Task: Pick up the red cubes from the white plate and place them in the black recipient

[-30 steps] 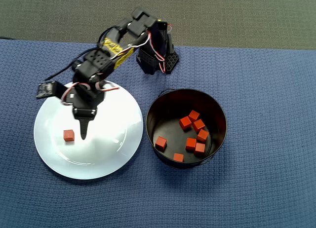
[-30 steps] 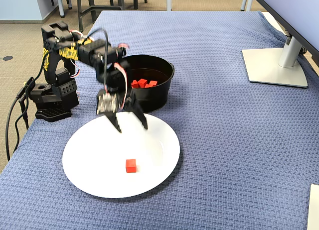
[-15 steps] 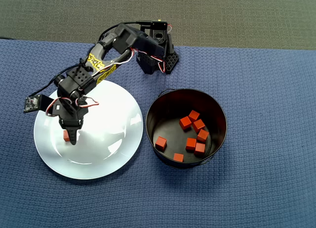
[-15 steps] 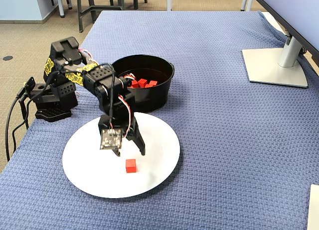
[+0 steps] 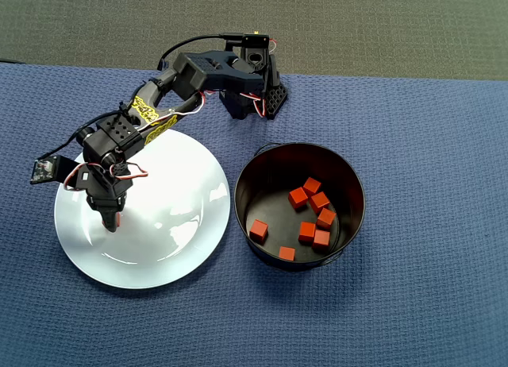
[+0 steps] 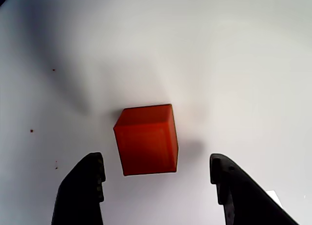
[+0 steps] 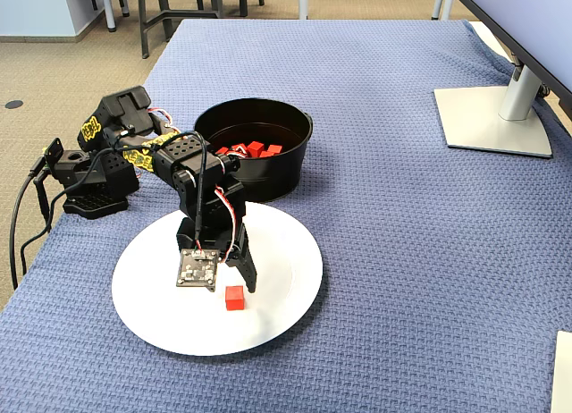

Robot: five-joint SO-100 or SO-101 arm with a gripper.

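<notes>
Fixed view: blue woven cloth (image 7: 402,234) covers table, monitor stand (image 7: 494,118) behind; pincer (image 7: 231,283) apart above white plate (image 7: 286,261).

Overhead looks down; fixed oblique; wrist close; all share white plate (image 5: 171,252).

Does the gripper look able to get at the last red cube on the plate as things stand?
Probably yes. The gripper is open right over the red cube, a finger on each side, with only bare white plate around it.
</notes>
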